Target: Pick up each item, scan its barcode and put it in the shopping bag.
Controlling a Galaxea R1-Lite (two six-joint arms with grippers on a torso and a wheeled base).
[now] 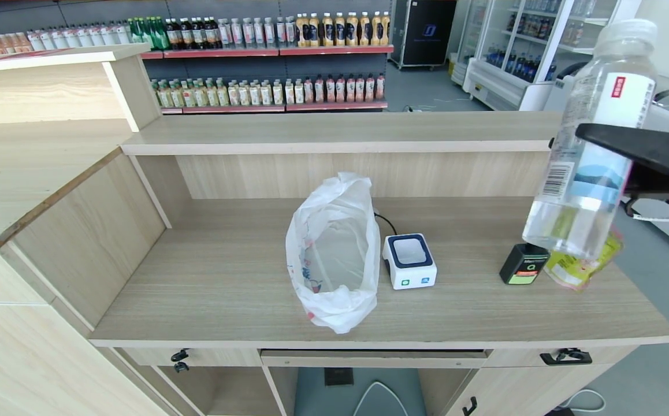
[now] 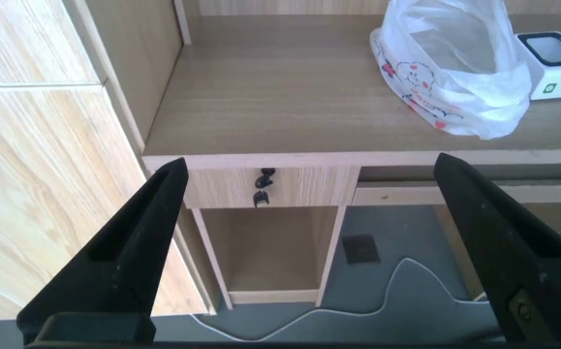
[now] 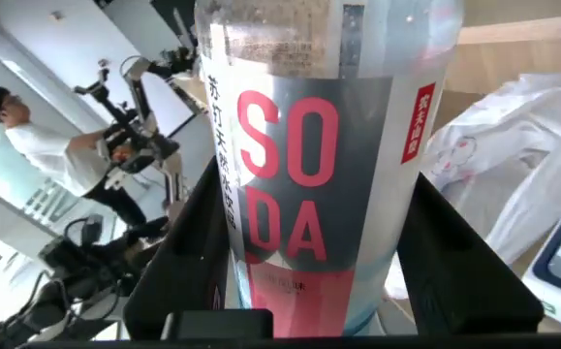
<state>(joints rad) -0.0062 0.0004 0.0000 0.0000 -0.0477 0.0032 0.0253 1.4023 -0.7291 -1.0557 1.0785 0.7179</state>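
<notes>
Soda bottle [image 1: 600,86], head view: up high over right end of counter [image 1: 225,289], right gripper [image 1: 597,144] clamped on it, shopping bag [image 1: 334,254] mid-counter | left wrist: left gripper [image 2: 309,252] wide open, empty, before the drawer [image 2: 261,186] | right wrist: jaws squeezing bottle's label.

A shop: drink-stocked shelves [image 1: 265,58], glass-door fridges [image 1: 519,40], and a wooden checkout counter [image 1: 225,289] with barcode scanner [image 1: 408,261].
</notes>
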